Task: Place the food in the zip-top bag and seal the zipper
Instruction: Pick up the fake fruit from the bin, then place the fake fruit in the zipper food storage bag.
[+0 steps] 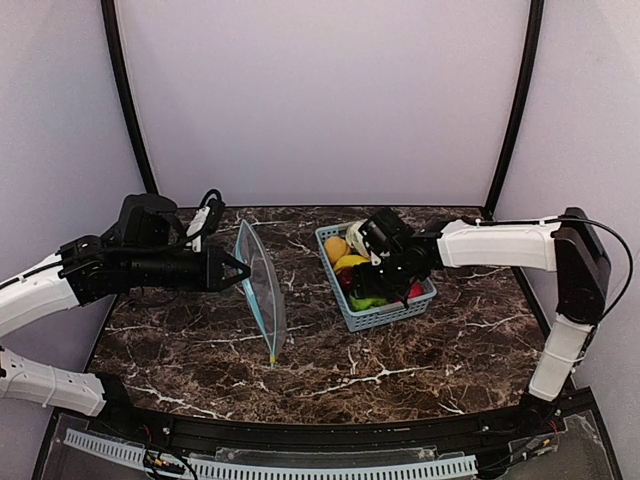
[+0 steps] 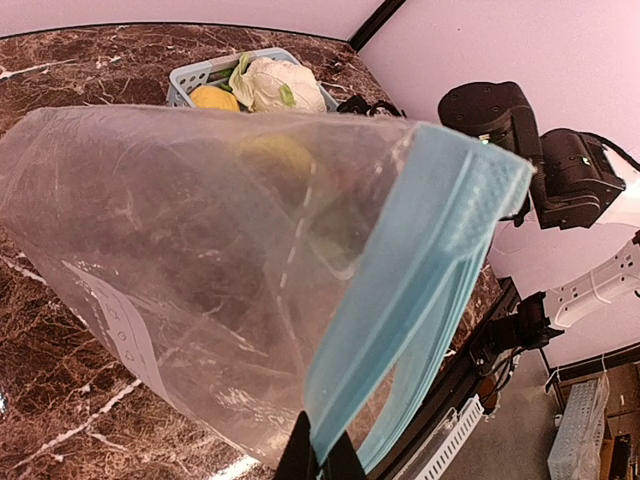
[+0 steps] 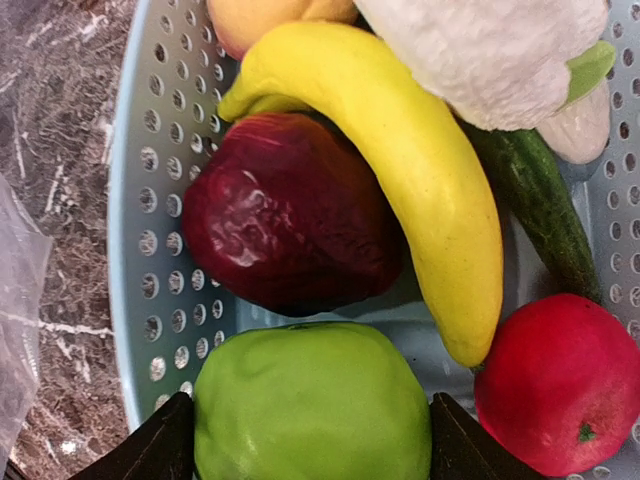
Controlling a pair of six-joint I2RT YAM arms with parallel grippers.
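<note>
**Zip-top bag (image 1: 262, 290) pinched upright on your left; food (image 1: 360, 270) in the basket (image 1: 372, 318) on your right**

From the top camera, your left gripper (image 1: 238, 268) is closed on the mouth edge of the zip-top bag. The bag stands on edge on the marble table (image 1: 430, 350), left of the basket and apart from it. Your right gripper (image 1: 385, 282) is down inside the basket among the food.

From the left wrist, you see the fingers (image 2: 300, 455) clamped on the teal zipper (image 2: 440, 230), with the clear bag fanning out ahead of them. Beyond it, the cauliflower (image 2: 272, 82) and orange (image 2: 213, 97) sit at the far end of the basket.

From the right wrist, your jaws stand wide, one on each side of the green apple (image 3: 310, 400) and close against it. You cannot tell whether they are pressing it yet. Just behind the green apple lies the dark red apple (image 3: 285, 210), touching the banana (image 3: 400, 180). The tomato (image 3: 560, 380) sits to the right, and the cucumber (image 3: 540, 210) runs under the cauliflower. A corner of the bag shows at the left edge, outside the basket wall.
</note>
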